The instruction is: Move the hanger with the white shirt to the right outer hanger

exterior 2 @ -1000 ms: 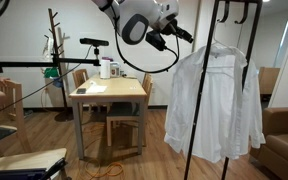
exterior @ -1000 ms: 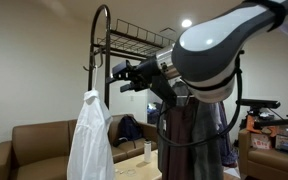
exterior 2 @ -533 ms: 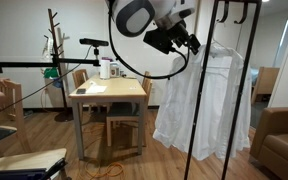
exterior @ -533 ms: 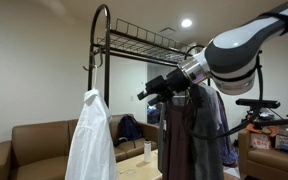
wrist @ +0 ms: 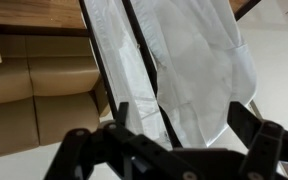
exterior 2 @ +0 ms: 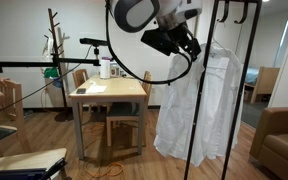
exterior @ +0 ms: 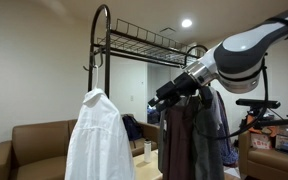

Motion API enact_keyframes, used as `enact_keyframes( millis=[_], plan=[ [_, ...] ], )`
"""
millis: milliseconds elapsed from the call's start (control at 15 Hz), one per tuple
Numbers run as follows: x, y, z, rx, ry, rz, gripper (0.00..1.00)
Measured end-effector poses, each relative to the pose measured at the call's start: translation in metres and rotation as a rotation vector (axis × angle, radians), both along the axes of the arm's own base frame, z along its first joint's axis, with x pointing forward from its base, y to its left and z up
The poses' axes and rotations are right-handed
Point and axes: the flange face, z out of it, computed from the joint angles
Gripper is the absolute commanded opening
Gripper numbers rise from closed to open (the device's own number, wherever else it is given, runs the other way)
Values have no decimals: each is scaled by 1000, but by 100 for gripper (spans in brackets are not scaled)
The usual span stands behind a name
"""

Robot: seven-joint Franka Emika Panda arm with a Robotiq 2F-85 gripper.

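The white shirt (exterior: 94, 135) hangs on its hanger from the black clothes rack (exterior: 101, 40) and shows in both exterior views (exterior 2: 206, 100). The hanger itself is mostly hidden in the collar. My gripper (exterior 2: 188, 44) is up by the shirt's shoulder, near the rack's top bar. In an exterior view it (exterior: 164, 96) sits between the white shirt and the dark clothes. In the wrist view the gripper (wrist: 184, 125) is open, its two black fingers spread, with the white shirt (wrist: 189, 60) and a black rack pole (wrist: 144, 70) just beyond them. Nothing is held.
Dark garments (exterior: 189, 140) hang on the rack beside the arm. A wooden table (exterior 2: 109, 92) with chairs and a jug stands behind. A brown sofa (exterior: 29, 145) is by the wall. A coat stand (exterior 2: 56, 45) is in the corner.
My gripper has moved down and farther from the shirt's shoulder. The white shirt has swung and turned on the rack.
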Motion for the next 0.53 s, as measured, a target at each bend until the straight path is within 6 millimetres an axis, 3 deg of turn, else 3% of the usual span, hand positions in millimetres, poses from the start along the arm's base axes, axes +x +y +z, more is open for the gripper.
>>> enact_keyframes(
  millis=[267,533],
  plan=[
    [-3,7,-5,-4,66,51,100],
    [-10,0,-36,-213,151,63,100]
  ],
)
